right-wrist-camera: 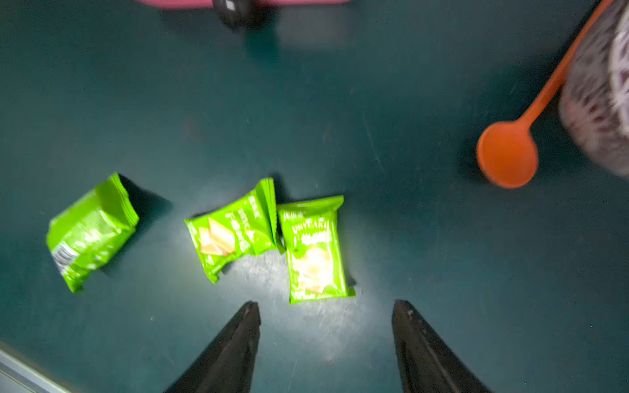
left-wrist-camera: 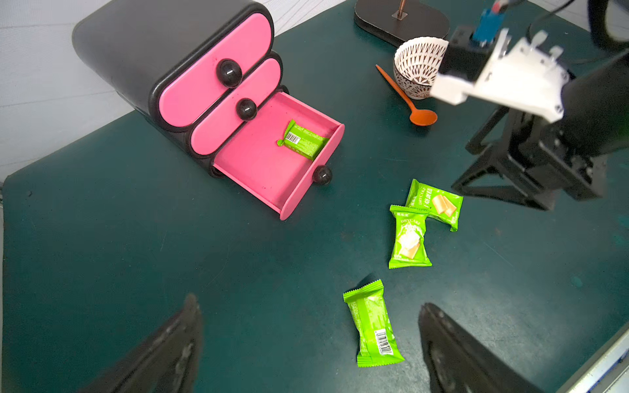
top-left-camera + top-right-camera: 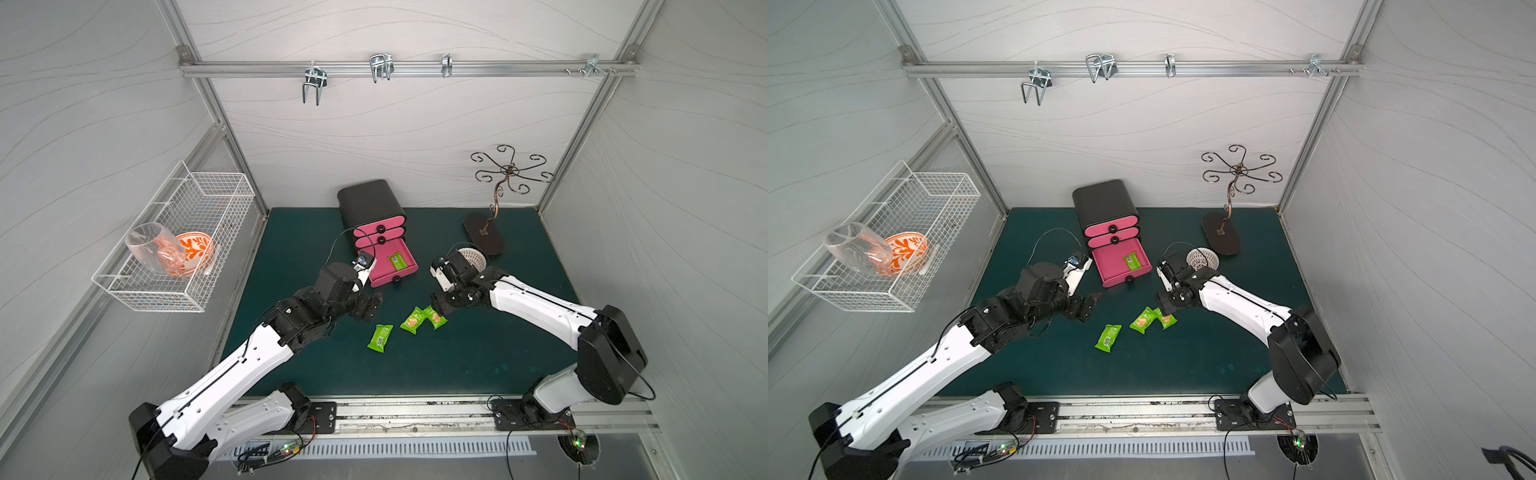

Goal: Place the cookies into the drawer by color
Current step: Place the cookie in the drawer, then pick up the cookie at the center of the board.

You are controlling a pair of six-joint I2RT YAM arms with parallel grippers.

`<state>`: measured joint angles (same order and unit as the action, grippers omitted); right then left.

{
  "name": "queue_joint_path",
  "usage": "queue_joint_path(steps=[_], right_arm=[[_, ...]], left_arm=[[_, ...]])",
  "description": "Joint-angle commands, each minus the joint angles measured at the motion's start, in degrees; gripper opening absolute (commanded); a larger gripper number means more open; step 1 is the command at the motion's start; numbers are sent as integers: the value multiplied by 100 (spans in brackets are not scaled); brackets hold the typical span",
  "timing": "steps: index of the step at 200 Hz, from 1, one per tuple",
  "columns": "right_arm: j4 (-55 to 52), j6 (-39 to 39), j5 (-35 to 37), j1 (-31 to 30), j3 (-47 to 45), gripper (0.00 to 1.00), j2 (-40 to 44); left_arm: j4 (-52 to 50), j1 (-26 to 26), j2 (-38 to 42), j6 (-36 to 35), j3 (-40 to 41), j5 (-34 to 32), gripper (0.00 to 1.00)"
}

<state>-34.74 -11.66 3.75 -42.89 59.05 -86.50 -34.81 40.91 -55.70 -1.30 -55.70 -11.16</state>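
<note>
Listing cookies (image 1: 315, 248) | three green ones loose on table (image 2: 136, 255), one in open drawer (image 2: 258, 163) | likely light, crinkly, slippery, crushable; I'd pinch mid-body | my right pincer (image 1: 325, 303) released, near a touching pair; left pincer (image 2: 310, 302) released, empty

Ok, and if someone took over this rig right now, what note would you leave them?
Left gripper: open and empty, above the mat near the lone green packet.
Right gripper: open and empty, close by the two touching green packets.
Done: the bottom drawer is pulled out with one green packet in it. The two upper drawers are shut.
Left: three green packets on the mat, to go into the bottom drawer. No other wrapper colours are in view.
</note>
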Motion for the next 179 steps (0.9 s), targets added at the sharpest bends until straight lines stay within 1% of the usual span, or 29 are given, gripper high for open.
queue_joint_path(steps=[1,71,96,152,179], right_arm=[[-78,72,-4,-186,-128,68,4],[12,162,244,-212,-24,69,-922],[301,141,222,-219,-112,69,-1089],[385,52,189,-204,-46,64,-1552],[342,69,90,-189,89,58,-1787]], left_arm=[[295,53,53,-13,6,44,99],[141,278,43,-225,-28,-153,99],[115,406,-2,-382,-42,-189,99],[114,604,-56,-581,-28,-361,99],[118,636,-44,-584,-11,-361,99]])
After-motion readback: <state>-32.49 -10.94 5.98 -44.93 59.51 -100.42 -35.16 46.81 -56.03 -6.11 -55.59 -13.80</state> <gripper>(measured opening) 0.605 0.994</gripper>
